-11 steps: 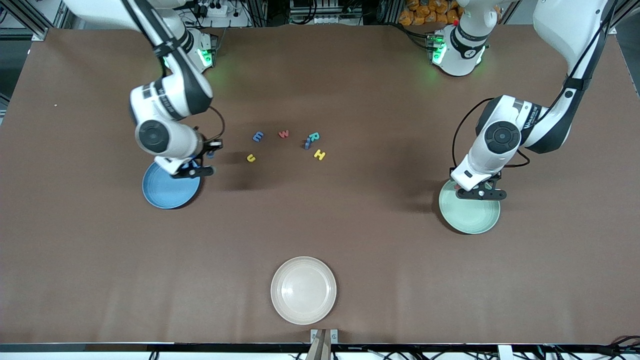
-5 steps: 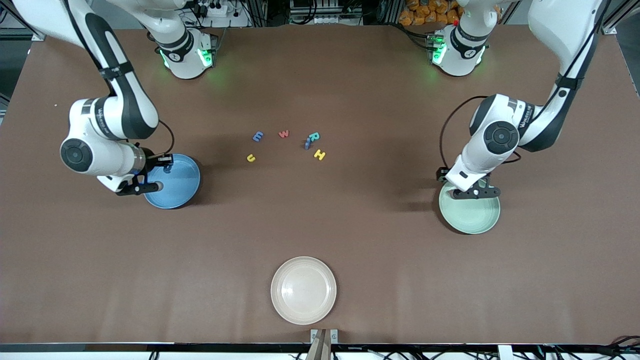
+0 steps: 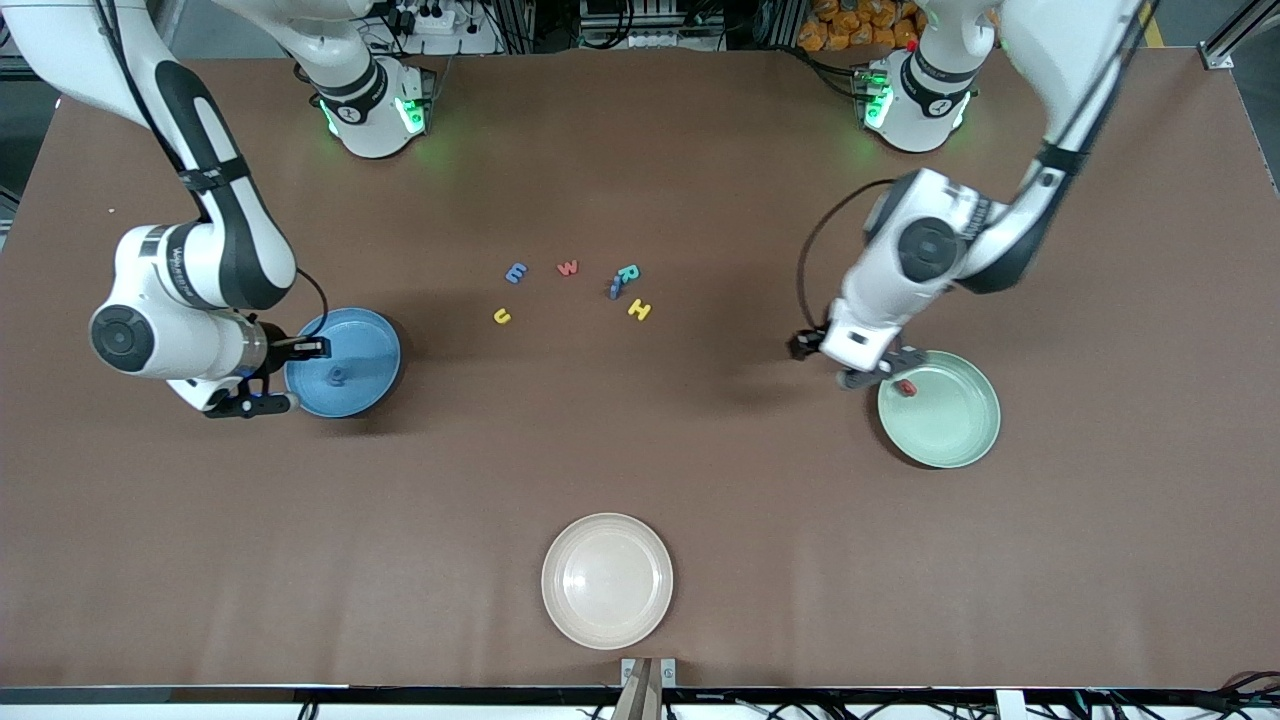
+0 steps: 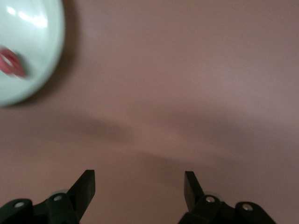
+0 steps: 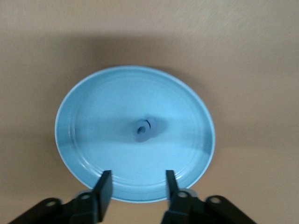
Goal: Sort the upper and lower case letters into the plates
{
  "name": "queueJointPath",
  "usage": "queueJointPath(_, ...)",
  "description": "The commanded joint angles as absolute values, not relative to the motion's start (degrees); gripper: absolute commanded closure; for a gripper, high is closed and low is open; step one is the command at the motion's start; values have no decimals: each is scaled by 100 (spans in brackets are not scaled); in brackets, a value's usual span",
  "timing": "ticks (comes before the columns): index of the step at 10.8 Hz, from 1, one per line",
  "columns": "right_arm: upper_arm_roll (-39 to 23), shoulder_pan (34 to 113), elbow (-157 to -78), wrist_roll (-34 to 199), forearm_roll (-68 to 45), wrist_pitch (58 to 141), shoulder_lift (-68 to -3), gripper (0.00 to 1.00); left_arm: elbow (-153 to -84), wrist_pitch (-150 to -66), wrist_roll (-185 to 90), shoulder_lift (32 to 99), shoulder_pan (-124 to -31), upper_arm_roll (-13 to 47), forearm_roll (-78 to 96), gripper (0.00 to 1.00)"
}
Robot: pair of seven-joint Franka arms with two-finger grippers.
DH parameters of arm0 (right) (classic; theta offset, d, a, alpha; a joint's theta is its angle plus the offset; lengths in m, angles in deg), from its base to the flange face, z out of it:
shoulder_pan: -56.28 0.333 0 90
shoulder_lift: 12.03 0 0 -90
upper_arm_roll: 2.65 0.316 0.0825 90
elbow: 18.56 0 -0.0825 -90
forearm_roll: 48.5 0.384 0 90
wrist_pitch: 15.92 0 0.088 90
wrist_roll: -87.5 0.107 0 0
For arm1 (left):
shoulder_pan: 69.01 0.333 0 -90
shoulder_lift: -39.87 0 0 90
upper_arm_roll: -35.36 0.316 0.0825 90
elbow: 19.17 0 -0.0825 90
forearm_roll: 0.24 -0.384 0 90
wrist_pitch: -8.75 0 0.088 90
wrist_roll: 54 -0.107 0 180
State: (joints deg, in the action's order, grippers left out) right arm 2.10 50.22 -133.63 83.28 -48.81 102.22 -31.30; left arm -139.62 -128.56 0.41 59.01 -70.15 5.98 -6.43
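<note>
- Broadly, the brown table (image 3: 700, 480) carries the blue plate (image 3: 365, 345) at the right arm's end and the mint plate (image 3: 950, 425) at the left arm's end.
- Right gripper (image 3: 283, 377) hangs beside the blue plate's rim, fingers parted, holding nothing.
- Left gripper (image 3: 868, 365) is over bare table beside the mint plate, fingers wide, empty.
- A blue letter (image 5: 145, 128) lies in the blue plate; a red letter (image 3: 906, 387) in the mint plate.
- Six loose letters (image 3: 567, 268) sit mid-table, well apart from both plates.

Both arms are glossy white with black bands at the joints; round dark caps mark the elbow joints; small pale lettering runs along the dark forearm bands; a thin black cable loops out above each gripper; green lights glow on the white bases; the gripper fingers are black, with silver screws just above them.
</note>
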Motion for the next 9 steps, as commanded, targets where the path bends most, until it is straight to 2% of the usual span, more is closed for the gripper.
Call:
queueJointPath(1,228,4968,-13071,8310,-4964,10019,-2892,0,-13555,-12845,1012,6044,-7707,627,-560,13)
queueJointPath(2,228,4942,-13062,8310,-4964,10018,-2673,0,-13414,-12845,1294,6035,-7988,627,-560,4)
queueJointPath(4,271,4933,-13045,8371,-4903,10001,-2268,0,-13063,-12836,1831,6166,-8673,644,-568,0)
queueJointPath(6,350,5100,-13053,8711,-4876,9678,-2144,0,-12677,-12810,1911,6630,-9227,671,-804,0)
queueJointPath(9,630,5626,-13062,10300,-4876,9614,-2117,0,-12421,-12809,2192,7298,-9370,715,-2006,0)
